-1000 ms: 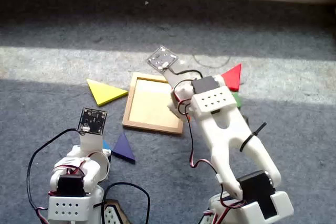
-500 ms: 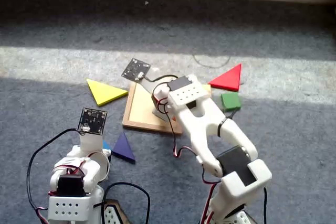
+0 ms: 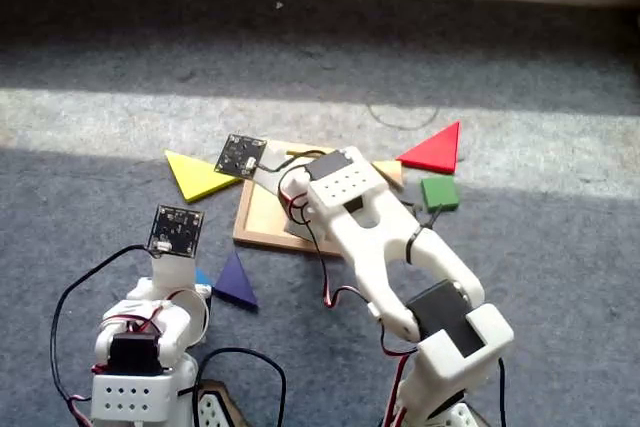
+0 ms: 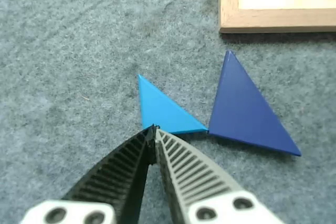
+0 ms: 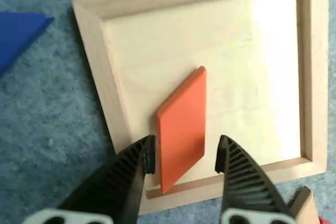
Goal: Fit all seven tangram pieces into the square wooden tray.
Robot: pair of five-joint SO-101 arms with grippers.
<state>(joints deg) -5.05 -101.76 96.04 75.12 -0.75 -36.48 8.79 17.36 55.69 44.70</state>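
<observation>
A broad band of strong sunlight crosses the grey counter (image 3: pixel 520 117) from side to side in the high view, while the far strip and the whole near part lie in shade. The red triangle (image 3: pixel 434 150) lies inside this band and looks very bright. In the right wrist view, the floor of the wooden tray (image 5: pixel 93 30) shows a pale glare on one side, almost washed out. In the left wrist view the light is soft and even, and the tray's rim throws a narrow shadow on the counter.
</observation>
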